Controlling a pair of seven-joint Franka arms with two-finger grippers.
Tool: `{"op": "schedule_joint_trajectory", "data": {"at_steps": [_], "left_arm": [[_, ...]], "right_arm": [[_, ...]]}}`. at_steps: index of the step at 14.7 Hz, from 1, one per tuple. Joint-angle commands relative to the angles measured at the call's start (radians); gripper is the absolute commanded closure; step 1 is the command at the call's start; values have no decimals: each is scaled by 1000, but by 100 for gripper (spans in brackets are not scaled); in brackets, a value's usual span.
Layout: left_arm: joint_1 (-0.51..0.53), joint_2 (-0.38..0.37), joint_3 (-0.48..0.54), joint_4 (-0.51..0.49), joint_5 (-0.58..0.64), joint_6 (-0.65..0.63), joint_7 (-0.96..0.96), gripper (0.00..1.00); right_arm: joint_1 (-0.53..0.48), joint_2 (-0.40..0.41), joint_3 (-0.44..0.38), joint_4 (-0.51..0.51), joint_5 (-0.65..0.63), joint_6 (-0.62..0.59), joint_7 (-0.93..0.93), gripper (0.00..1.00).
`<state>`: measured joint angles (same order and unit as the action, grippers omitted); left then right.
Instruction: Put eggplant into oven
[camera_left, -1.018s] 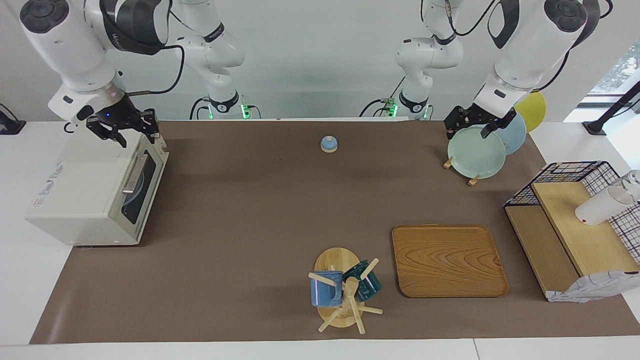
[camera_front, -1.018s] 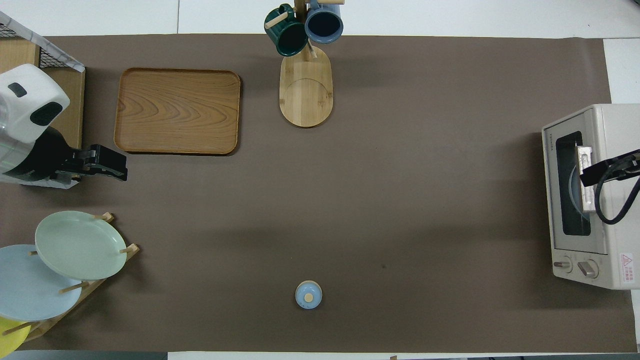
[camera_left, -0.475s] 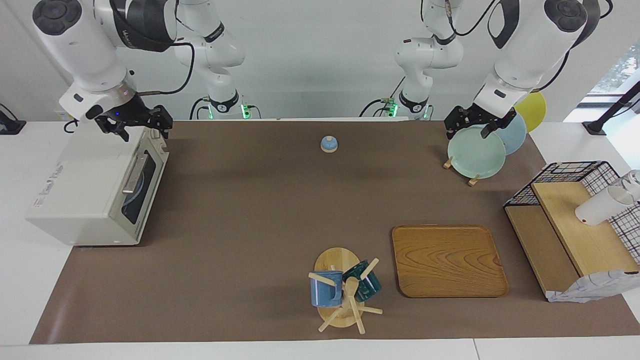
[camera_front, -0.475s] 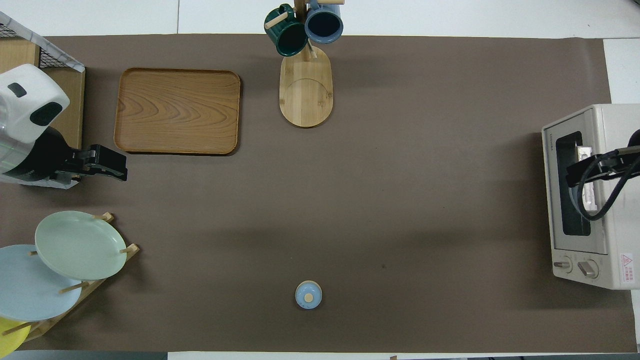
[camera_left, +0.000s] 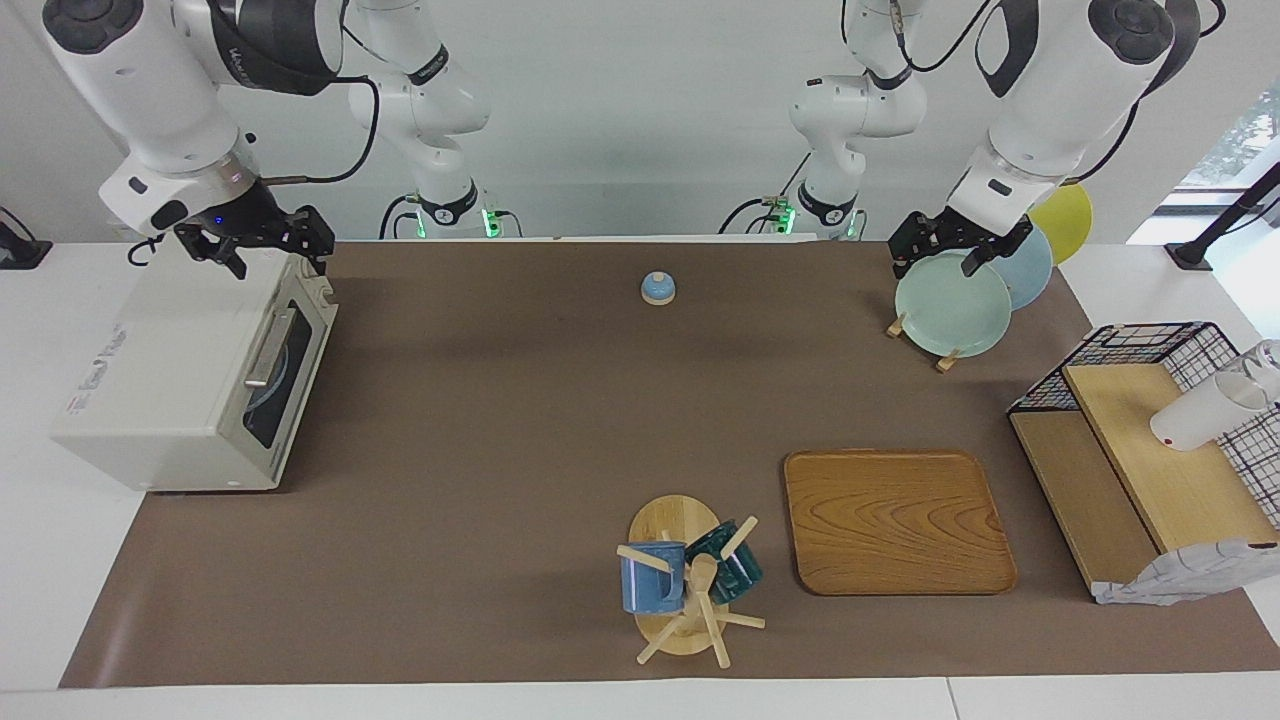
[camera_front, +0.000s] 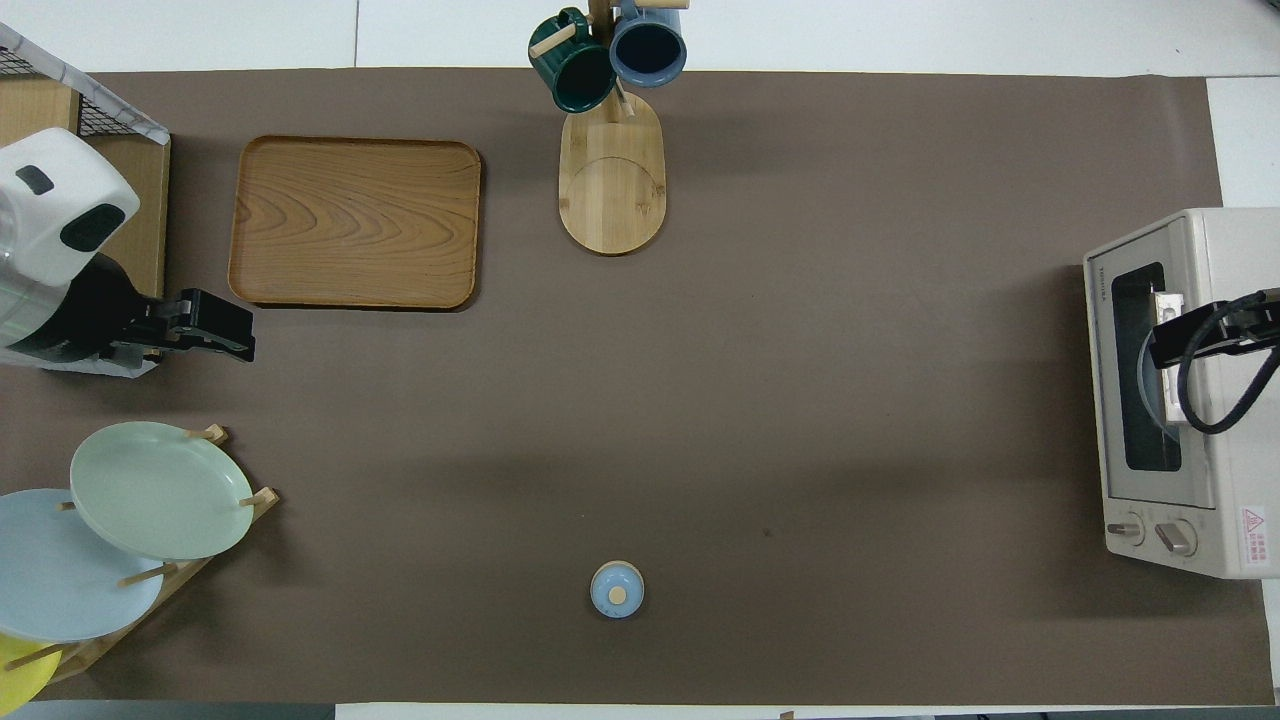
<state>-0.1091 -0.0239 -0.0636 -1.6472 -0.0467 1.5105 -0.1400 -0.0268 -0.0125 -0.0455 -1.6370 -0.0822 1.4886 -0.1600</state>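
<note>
My right tool (camera_left: 262, 252) is up over the oven (camera_left: 190, 385), near the middle of its door side, prongs spread apart and gripping nothing. The oven sits at the right arm's end of the bench (camera_left: 480, 430) with its door shut. Can't spot the eggplant anywhere out here. My left tool (camera_left: 935, 255) waits over the green plate (camera_left: 952, 305), spread apart too, holding nothing.

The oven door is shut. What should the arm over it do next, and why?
Probably just lift the right gripper clear of the oven: its door is shut, the gripper is open and empty, and no eggplant shows anywhere. The left gripper waits over the plate rack.
</note>
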Motion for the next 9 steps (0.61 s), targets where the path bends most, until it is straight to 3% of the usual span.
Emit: {"op": "schedule_joint_trajectory", "data": {"at_steps": [1,9], "left_arm": [[0,-19,4,-14,13,10,7,0],[0,-19,2,-14,13,10,7,0]], "right_arm": [[-9,17,1,34,25,-11,11,0],[-27,17,4,28,25,13,13,0]]}}
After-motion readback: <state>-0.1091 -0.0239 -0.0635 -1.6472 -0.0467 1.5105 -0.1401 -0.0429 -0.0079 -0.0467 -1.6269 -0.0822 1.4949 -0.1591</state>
